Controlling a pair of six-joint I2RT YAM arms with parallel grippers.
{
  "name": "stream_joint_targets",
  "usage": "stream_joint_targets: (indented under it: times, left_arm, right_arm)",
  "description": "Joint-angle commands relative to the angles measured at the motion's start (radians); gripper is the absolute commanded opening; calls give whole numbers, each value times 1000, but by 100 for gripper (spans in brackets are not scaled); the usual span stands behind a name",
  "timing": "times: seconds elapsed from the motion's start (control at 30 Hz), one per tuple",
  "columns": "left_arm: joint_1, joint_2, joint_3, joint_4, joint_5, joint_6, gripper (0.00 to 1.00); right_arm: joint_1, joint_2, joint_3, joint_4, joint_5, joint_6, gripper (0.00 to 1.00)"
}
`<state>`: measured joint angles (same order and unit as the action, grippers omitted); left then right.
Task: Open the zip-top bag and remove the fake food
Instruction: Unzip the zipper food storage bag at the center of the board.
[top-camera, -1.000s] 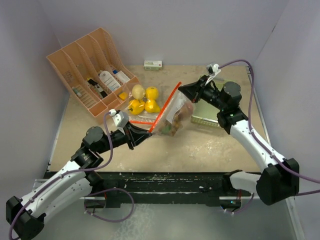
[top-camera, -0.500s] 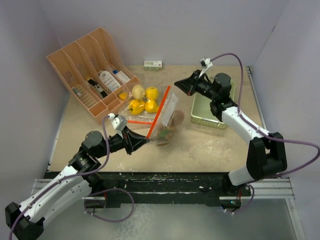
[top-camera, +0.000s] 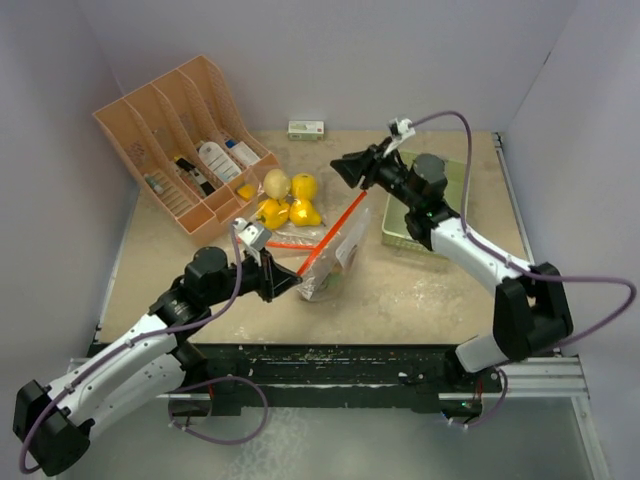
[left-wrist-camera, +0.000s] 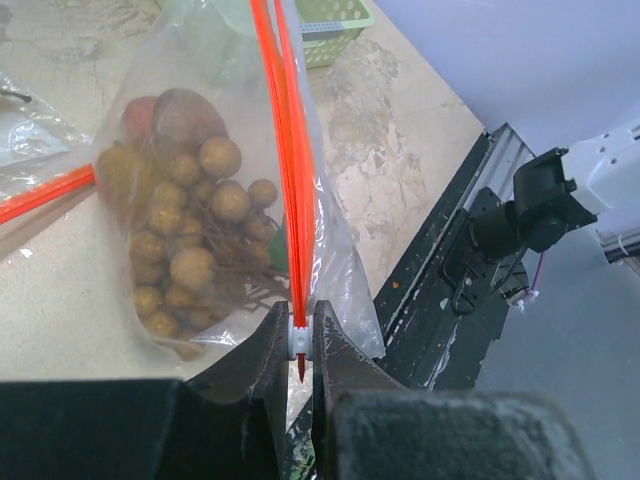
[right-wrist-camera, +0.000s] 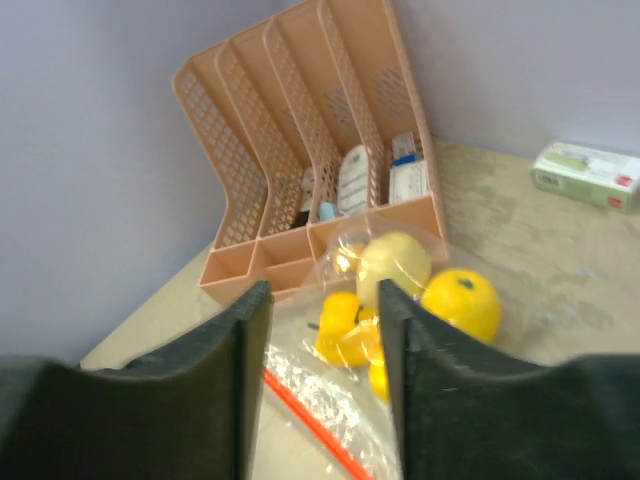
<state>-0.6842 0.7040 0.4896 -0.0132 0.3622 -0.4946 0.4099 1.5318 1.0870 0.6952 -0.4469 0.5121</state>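
Pale lilac walls enclose a beige, mottled desk. Items as I read them from my station:

1. Zip-top bag: clear plastic with an orange zip strip, near the middle of the desk. The strip runs slantwise from the front left toward the back right.
2. Fake food: a cluster of brown nut-like lumps with a reddish potato-like lump beside them, all inside the bag.
3. Left gripper: clenched on the near end of the orange strip. My left wrist view shows the strip pinched tight between the two jaws.
4. Right gripper: released, jaws apart with nothing between them, hanging over the back half of the desk, apart from the bag.
5. Yellow lemons and peppers: grouped just behind the bag, near the rack. They appear to lie in a second clear bag, though I cannot be sure.
6. Orange rack: back-left corner, with white bottles and packets in its slots.
7. Green basket: right side, partly hidden under the right arm.
8. Small box: at the back edge.
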Motion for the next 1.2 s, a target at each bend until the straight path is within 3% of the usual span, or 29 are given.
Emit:
stream_joint_targets:
  times: [0.0,0.07,0.3,0.4,0.53,0.77,0.97,1.17]
  left_arm:
    - [-3,73,42,103,-4,2,0]
    - [-3,113,42,143,-2,-3,0]
    - [-3,255,41,348,-26,-52,0]
    - [-6,352,57,449,-16,-64,0]
    - [-9,462,105,527,2,-62,0]
    - [-38,586,174,626,79,-72,3]
    - [-83,552,162,609,47,-55,11]
    - [-90,518,170,505,20,13,24]
  right_arm:
    - [16,-202,-172,115,244,16,60]
    - [20,-287,-226,78,302,20,66]
    - [23,-545,-330,-208,511,42,63]
    - [23,-577,-357,-352,489,183,61]
    - [23,-617,-426,-364,455,297,61]
    - [23,-572,-479,-388,448,319,67]
    - [24,-499,-490,-388,449,333,58]
    - [23,-490,-537,-336,468,373,37]
